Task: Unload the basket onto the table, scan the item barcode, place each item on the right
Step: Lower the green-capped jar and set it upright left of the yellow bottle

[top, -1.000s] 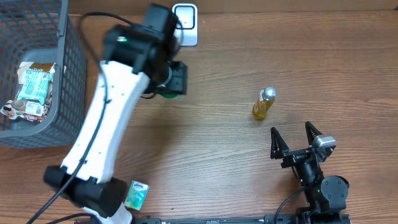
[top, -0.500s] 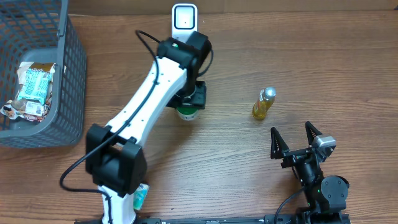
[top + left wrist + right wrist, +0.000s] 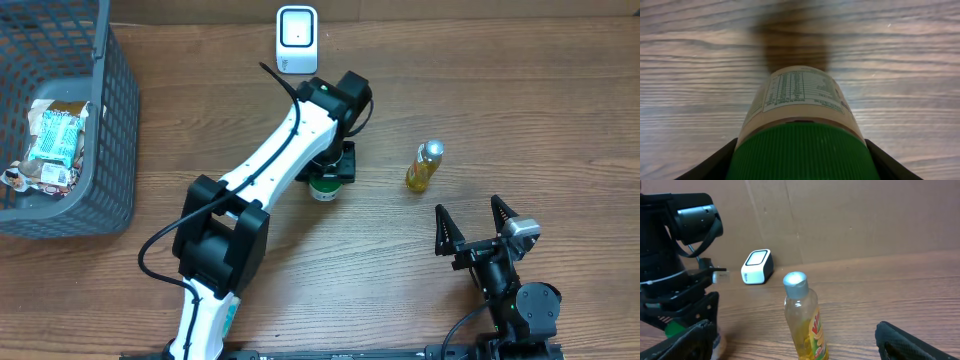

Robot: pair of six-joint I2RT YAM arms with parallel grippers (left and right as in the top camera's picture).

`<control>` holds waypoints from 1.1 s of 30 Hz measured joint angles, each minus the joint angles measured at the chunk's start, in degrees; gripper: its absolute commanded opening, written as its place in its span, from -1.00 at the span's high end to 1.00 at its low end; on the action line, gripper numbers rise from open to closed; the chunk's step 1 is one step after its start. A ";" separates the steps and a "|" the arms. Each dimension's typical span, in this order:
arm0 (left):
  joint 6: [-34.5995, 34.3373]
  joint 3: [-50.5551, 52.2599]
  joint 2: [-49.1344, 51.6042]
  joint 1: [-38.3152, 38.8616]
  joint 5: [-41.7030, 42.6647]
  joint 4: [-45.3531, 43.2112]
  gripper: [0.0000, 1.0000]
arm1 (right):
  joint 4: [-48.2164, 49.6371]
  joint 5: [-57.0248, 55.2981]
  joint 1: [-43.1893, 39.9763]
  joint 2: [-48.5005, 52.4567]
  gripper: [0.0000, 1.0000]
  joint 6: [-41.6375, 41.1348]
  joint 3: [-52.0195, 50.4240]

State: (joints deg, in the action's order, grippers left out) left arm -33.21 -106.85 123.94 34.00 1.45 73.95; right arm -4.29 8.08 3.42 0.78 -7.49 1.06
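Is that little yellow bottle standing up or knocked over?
Upright: in the right wrist view the yellow bottle rises straight, its silver cap on top.

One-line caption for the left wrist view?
Left claw gripping a green-capped bottle, printed label facing camera, over the wooden table.

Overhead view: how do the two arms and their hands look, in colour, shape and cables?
The left arm has white, rounded links joined by black joints, and a thin black cable loops beside it. The left hand is black. The right arm is all black. The right hand has two pointed black fingers and a small silver-grey part.
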 measured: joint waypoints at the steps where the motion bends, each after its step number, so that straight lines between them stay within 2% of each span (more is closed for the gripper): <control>1: -0.96 0.00 0.02 0.20 0.00 -0.39 0.38 | -0.02 0.02 0.00 0.00 -1.00 0.02 0.00; 5: -5.05 0.00 0.04 0.92 0.46 -1.62 0.24 | 0.00 0.02 0.00 0.00 -1.00 0.00 0.00; 13: -10.12 0.00 0.04 1.66 1.25 -2.71 0.24 | -0.02 0.00 0.00 0.00 -1.00 0.02 0.00; 30: -11.45 0.00 0.04 5.86 1.03 -4.35 0.23 | 0.00 0.02 0.00 0.00 -1.00 0.00 0.00; 32: -11.47 0.22 0.04 5.95 0.92 -4.39 0.19 | -0.02 0.02 0.00 0.00 -1.00 0.00 0.00; 33: -11.45 0.42 0.04 5.99 0.83 -4.39 0.10 | -0.02 0.02 0.00 0.00 -1.00 0.00 0.00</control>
State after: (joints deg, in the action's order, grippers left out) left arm -44.66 -106.43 123.98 39.99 2.28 69.56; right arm -4.32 8.10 3.42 0.78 -7.49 1.06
